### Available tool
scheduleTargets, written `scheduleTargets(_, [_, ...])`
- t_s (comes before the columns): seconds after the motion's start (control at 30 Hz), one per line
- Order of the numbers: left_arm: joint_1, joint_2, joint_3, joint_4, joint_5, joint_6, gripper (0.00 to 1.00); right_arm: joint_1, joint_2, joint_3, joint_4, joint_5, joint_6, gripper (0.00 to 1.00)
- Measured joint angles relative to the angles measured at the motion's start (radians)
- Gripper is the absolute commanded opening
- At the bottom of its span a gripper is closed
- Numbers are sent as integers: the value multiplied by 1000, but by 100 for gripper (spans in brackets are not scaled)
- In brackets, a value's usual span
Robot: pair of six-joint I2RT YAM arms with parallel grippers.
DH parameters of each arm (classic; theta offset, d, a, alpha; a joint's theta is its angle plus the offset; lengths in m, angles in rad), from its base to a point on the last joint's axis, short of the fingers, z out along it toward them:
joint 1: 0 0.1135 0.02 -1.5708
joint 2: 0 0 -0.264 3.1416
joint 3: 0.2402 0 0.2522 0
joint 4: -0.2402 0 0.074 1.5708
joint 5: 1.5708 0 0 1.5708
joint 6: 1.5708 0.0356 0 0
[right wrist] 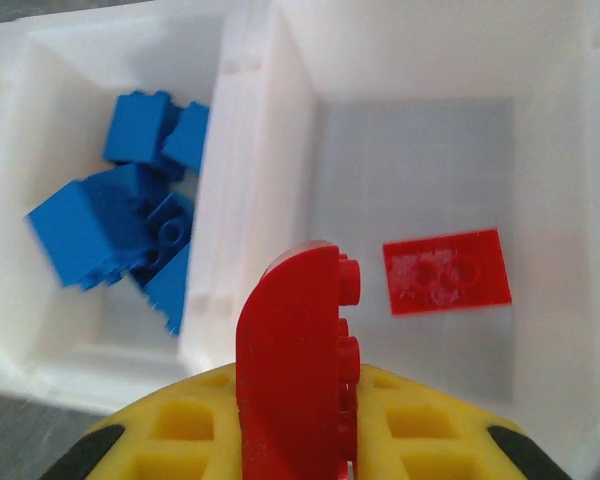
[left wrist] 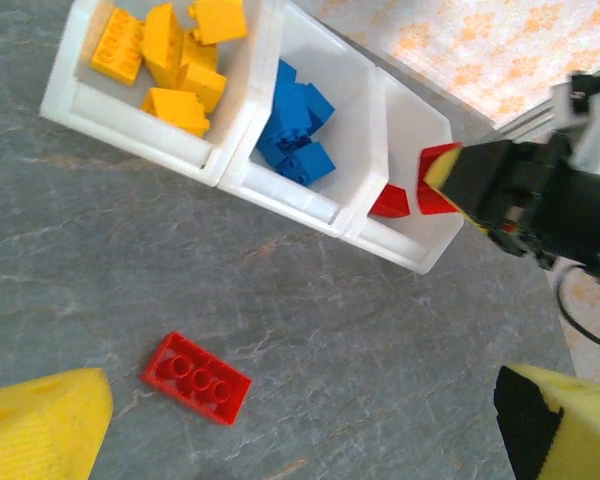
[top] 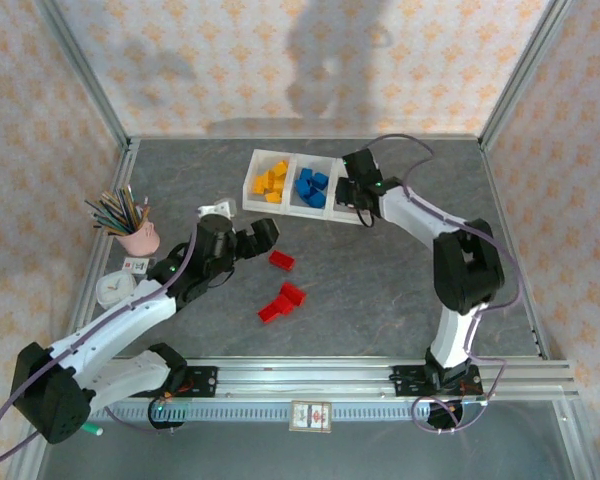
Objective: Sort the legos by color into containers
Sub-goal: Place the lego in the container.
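A: State of the right gripper (right wrist: 300, 420)?
B: Clamped on a curved red lego (right wrist: 295, 340), held edge-on above the tray's (top: 252, 172) right compartment. A flat red lego (right wrist: 446, 270) lay on that compartment's floor.
A: Other compartments?
B: Blue legos (top: 311, 187) in the middle, yellow legos (top: 271, 182) at the left.
A: And the left gripper (left wrist: 302, 400)?
B: Jaws wide apart, nothing held, above the table (top: 400, 290). A loose red lego (left wrist: 195, 377) lay flat just ahead of it. A red cluster (top: 282, 302) sat nearer the arm bases, pieces touching.
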Motion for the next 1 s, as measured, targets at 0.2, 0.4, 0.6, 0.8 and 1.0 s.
scheduleTargets(0.2, [6, 40, 11, 42, 9, 7, 99, -29, 137, 105, -2, 23, -24, 35])
scheduleTargets(0.4, [14, 43, 11, 51, 8, 7, 99, -34, 153, 144, -3, 23, -48, 44])
scheduleTargets(0.6, [19, 10, 10, 51, 8, 6, 99, -13, 45, 37, -5, 23, -47, 47])
scheduleTargets(0.8, [19, -71, -19, 43, 3, -1, 99, 90, -144, -120, -3, 23, -44, 51])
scheduleTargets(1.0, [19, -166, -87, -11, -34, -21, 99, 224, -219, -220, -6, 31, -43, 58])
